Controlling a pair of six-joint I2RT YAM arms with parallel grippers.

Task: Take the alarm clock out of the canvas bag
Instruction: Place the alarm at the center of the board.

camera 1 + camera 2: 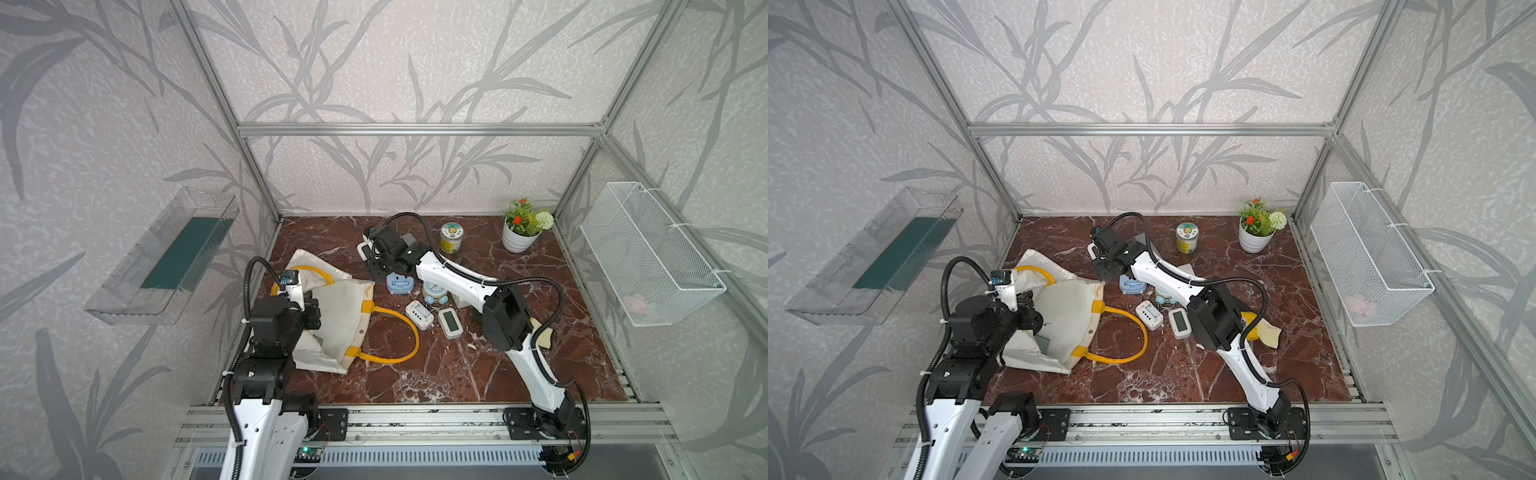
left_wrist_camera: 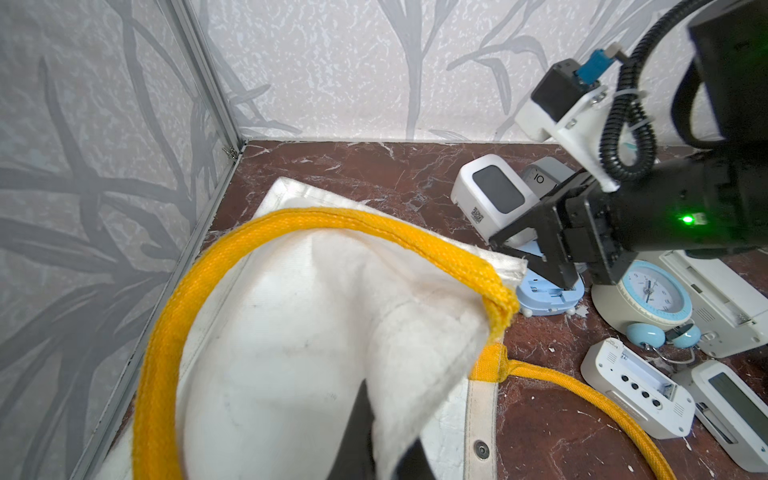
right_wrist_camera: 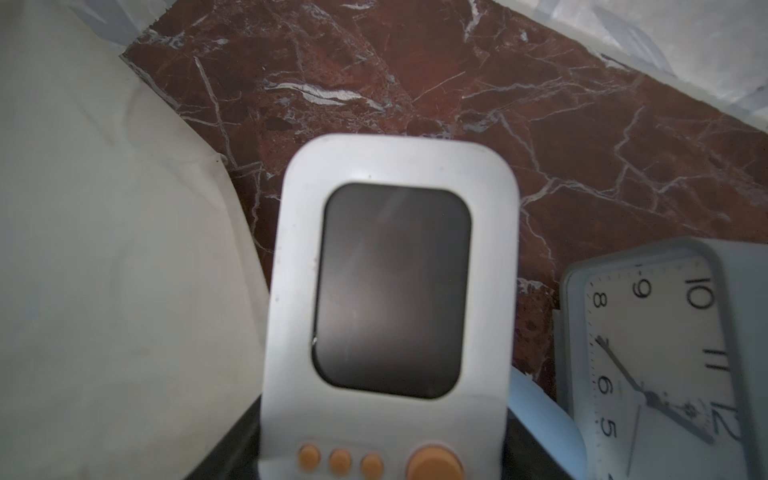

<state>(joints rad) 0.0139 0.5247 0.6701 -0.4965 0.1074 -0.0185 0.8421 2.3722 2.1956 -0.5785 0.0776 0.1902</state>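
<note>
The off-white canvas bag (image 1: 347,316) with yellow handles (image 1: 399,332) lies on its side at the left of the marble table, mouth towards the middle. My left gripper (image 2: 384,449) is shut on a fold of the canvas bag's (image 2: 291,332) upper wall and holds it raised. My right gripper (image 3: 382,457) is shut on a white alarm clock (image 3: 390,291) with a dark screen and orange buttons. That alarm clock (image 1: 365,249) is outside the bag, low over the table just beyond the bag's far corner. The bag's inside is hidden.
Several other clocks lie by the bag's mouth: a pale blue one (image 1: 400,284), a round twin-bell one (image 1: 434,293), two white digital ones (image 1: 419,314), and a grey square one (image 3: 665,353). A jar (image 1: 451,237) and a flower pot (image 1: 519,239) stand at the back.
</note>
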